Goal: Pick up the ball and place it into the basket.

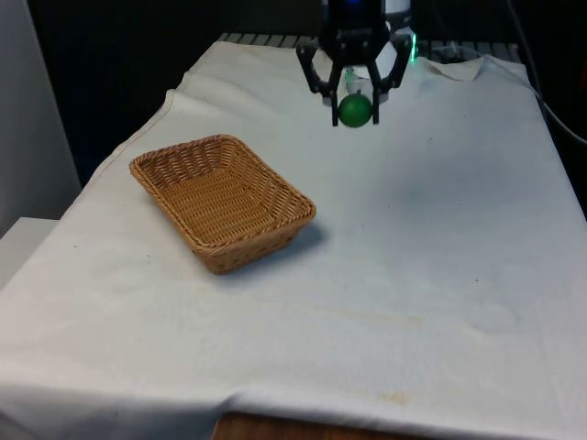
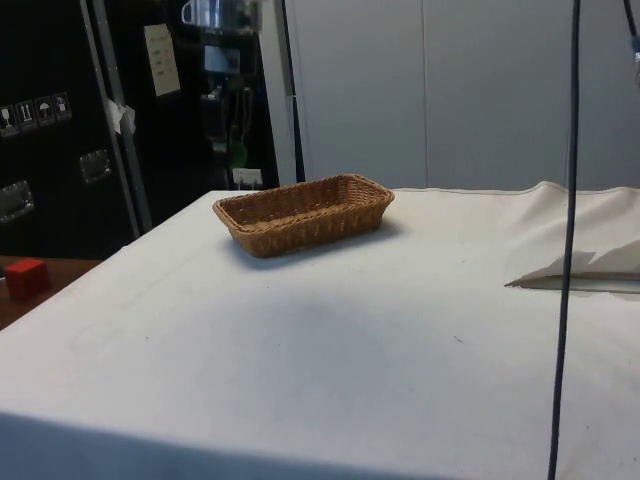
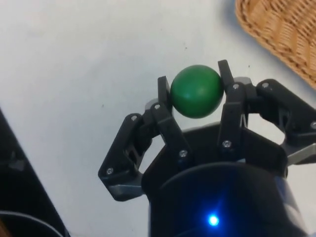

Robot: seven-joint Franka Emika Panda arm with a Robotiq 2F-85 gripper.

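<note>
green ball (image 1: pixel 355 111) sits pinched between the two jaws of the gripper (image 1: pixel 354 103), lifted clear of the white cloth on the table (image 1: pixel 431 238), near the table's far end. in the wrist view the ball (image 3: pixel 196 92) is held at its widest part, one fingertip (image 3: pixel 163 92) on each side, so the grasp looks centred and firm.

the wicker basket (image 1: pixel 223 200) stands well apart from the ball, toward the front view's left and nearer that camera. the step in hand, as i judge it, is the carry across to the basket. to do it well, keep the ball high enough to pass over the basket's rim, bring it above the middle of the woven floor and not the edge, then lower a little before letting go, since a round ball dropped from height may bounce out.

the ball has no long axis and points no way. the basket is oblong; in the front view its long axis runs on a diagonal, from far left to near right. the side view shows the basket (image 2: pixel 303 213) sitting flat and upright with nothing inside.
</note>
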